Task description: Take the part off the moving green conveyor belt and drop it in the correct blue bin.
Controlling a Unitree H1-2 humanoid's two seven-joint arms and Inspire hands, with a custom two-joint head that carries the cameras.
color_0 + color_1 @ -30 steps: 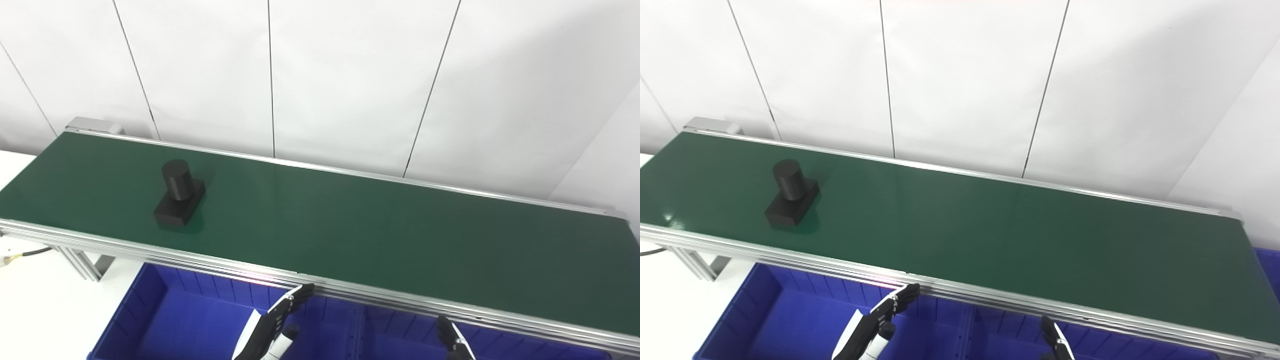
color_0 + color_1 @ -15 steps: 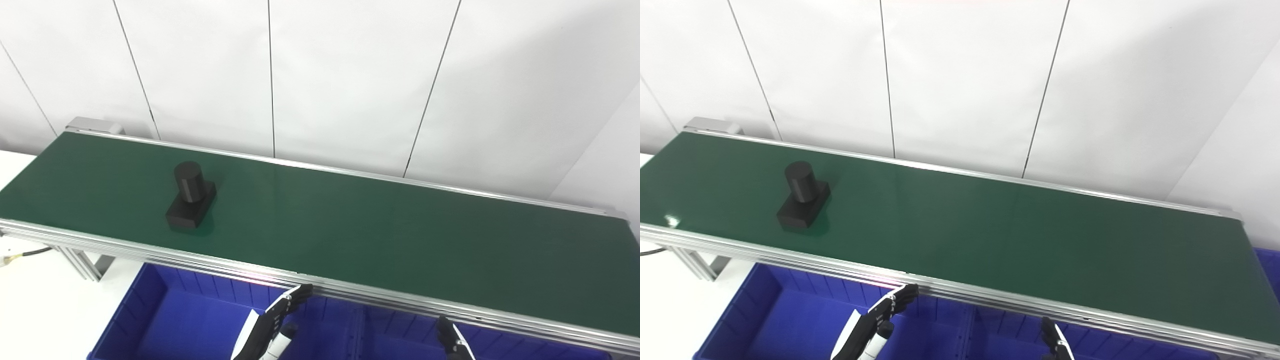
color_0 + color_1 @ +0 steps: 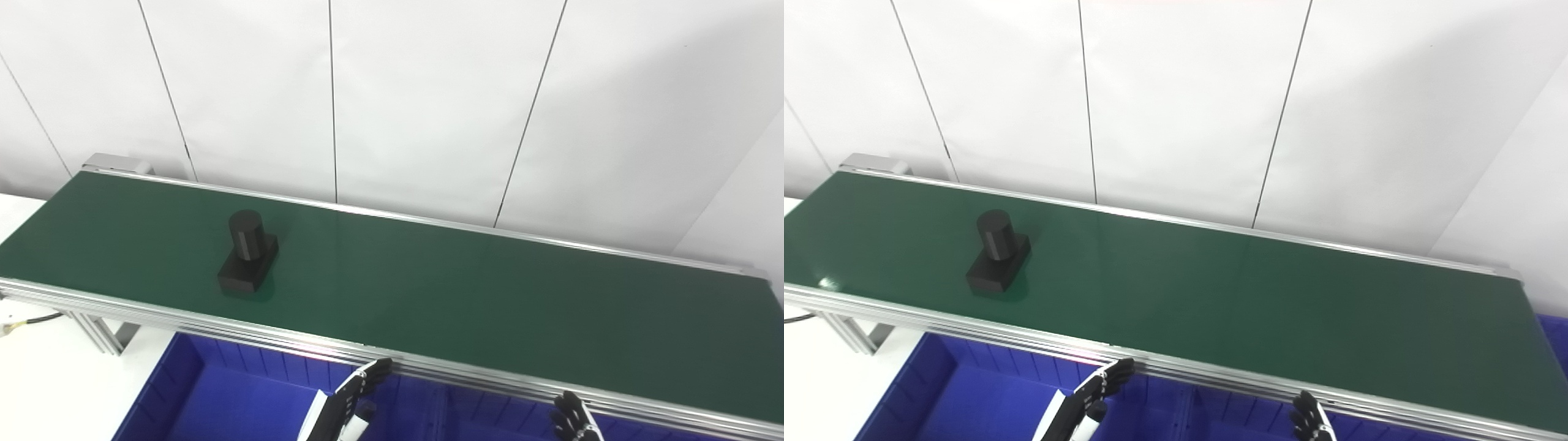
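A black part (image 3: 247,259), an upright cylinder on a flat rectangular base, rides on the left half of the green conveyor belt (image 3: 465,306). Blue bins (image 3: 233,392) stand below the belt's near rail. My left hand (image 3: 346,407) hovers over the bins at the bottom edge, fingers straight and apart, holding nothing, well to the right of and nearer than the part. Only the spread fingertips of my right hand (image 3: 574,421) show at the bottom right, also holding nothing. In the right eye view the part (image 3: 998,260) sits likewise left of both hands.
The belt's aluminium near rail (image 3: 184,315) runs between my hands and the belt. A divider (image 3: 436,407) separates the left bin from the right one. White wall panels (image 3: 429,104) stand behind. A white tabletop (image 3: 43,380) and frame legs (image 3: 101,334) lie at the left.
The part has travelled rightward along the belt. The camera has tilted up a little, so the belt and both hands sit lower in the picture.
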